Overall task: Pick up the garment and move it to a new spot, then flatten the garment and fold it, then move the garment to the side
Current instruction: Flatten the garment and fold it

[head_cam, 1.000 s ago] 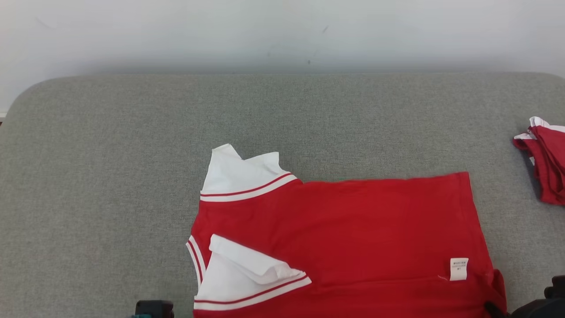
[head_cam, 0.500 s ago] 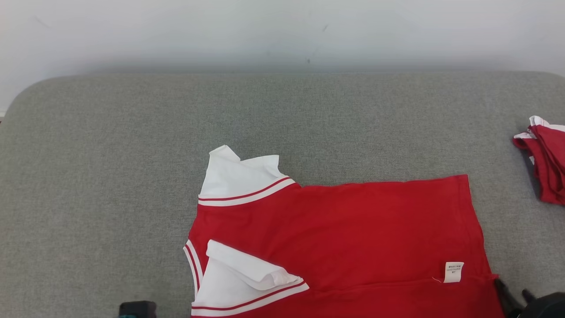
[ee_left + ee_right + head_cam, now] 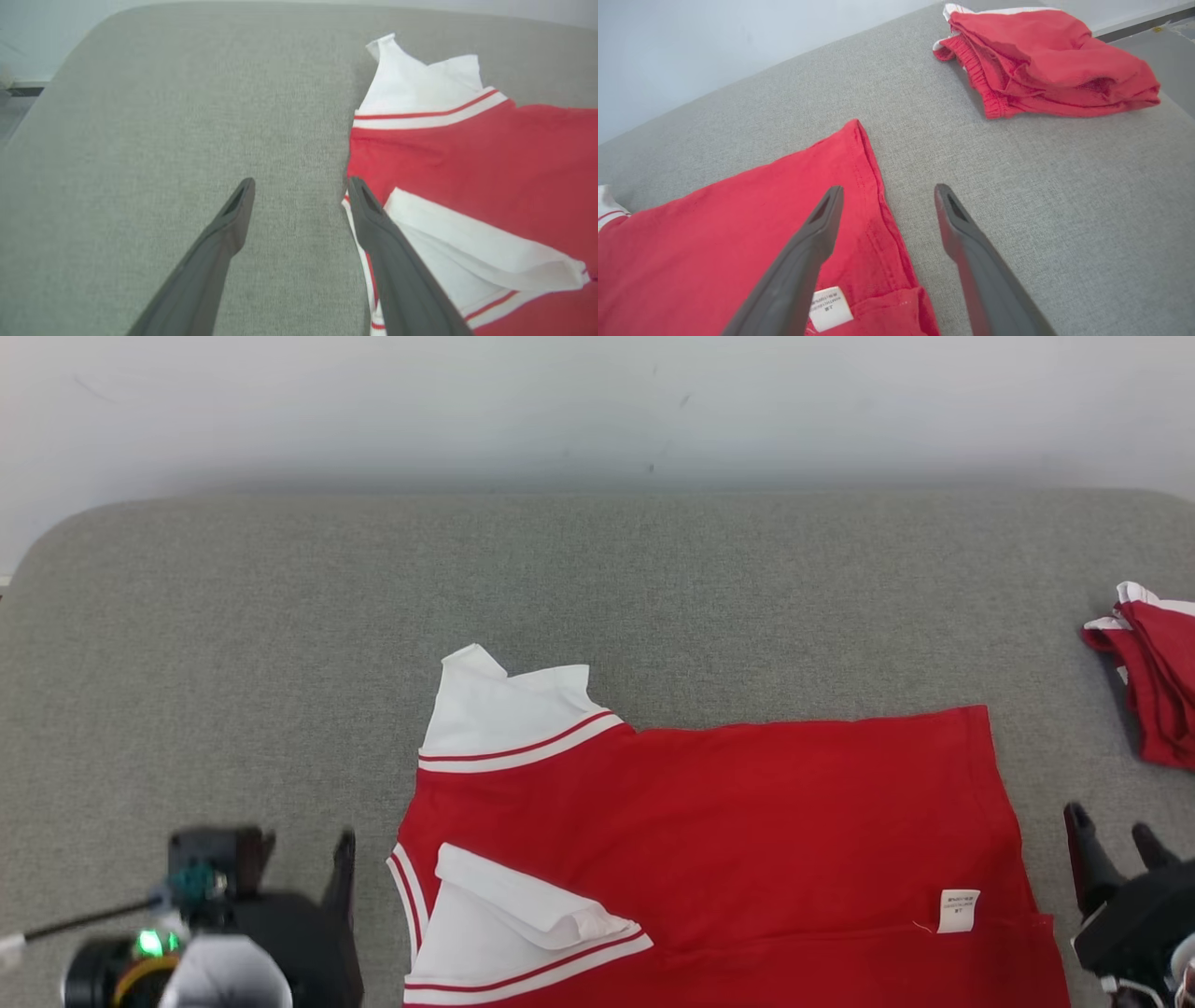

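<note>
The garment (image 3: 728,821) is a red shirt with white, red-striped sleeves, lying flat on the grey fabric surface (image 3: 597,579), folded over along its near edge. A white label (image 3: 959,910) shows near its right hem. My left gripper (image 3: 301,847) stands open just left of the folded near sleeve, empty. In the left wrist view the left gripper (image 3: 301,184) straddles bare fabric, its right finger at the garment (image 3: 467,154) edge. My right gripper (image 3: 1111,826) is open beside the right hem. In the right wrist view the right gripper (image 3: 888,191) hangs over the garment (image 3: 738,224) hem, holding nothing.
A second red garment (image 3: 1158,681) lies bunched at the far right edge of the surface, also seen as the red bundle (image 3: 1045,60) in the right wrist view. A pale wall (image 3: 597,401) stands behind. The surface's left corner is rounded, and its far half is bare grey fabric.
Both grippers have gone from shut to open and let go of the garment's near edge. They have come up into the head view, one on each side. The garment settled flat.
</note>
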Available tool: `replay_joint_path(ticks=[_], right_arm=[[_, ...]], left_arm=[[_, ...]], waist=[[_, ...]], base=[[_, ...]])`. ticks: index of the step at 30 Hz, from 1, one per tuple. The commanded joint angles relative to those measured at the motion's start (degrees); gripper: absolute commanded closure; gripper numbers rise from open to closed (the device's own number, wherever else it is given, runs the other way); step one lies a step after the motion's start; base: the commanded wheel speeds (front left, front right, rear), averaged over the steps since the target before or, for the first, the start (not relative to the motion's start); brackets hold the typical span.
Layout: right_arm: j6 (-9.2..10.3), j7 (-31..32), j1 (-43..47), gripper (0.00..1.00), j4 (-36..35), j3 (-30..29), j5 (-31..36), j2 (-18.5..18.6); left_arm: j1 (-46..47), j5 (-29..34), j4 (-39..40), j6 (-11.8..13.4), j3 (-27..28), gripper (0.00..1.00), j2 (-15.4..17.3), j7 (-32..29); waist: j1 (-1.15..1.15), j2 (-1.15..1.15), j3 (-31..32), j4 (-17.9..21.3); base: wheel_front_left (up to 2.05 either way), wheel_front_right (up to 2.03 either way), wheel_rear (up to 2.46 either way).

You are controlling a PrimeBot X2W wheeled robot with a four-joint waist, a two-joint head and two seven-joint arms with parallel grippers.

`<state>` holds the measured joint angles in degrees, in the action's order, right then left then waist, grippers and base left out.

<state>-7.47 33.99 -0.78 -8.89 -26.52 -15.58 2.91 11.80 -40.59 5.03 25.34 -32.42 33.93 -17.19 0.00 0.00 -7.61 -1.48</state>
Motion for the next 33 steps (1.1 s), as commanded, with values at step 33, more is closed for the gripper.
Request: replay_joint_path(ticks=[33], right_arm=[[-0.04, -4.39, -19.24, 0.0, 4.9, 12.39, 4.48, 2.08]], left_arm=[[43.1, 5.72, -33.39, -21.9, -10.39, 0.0, -8.03, -13.0]], waist=[[0.0, 0.0, -13.66, 5.29]], base=[[0.0, 0.0, 0.0]])
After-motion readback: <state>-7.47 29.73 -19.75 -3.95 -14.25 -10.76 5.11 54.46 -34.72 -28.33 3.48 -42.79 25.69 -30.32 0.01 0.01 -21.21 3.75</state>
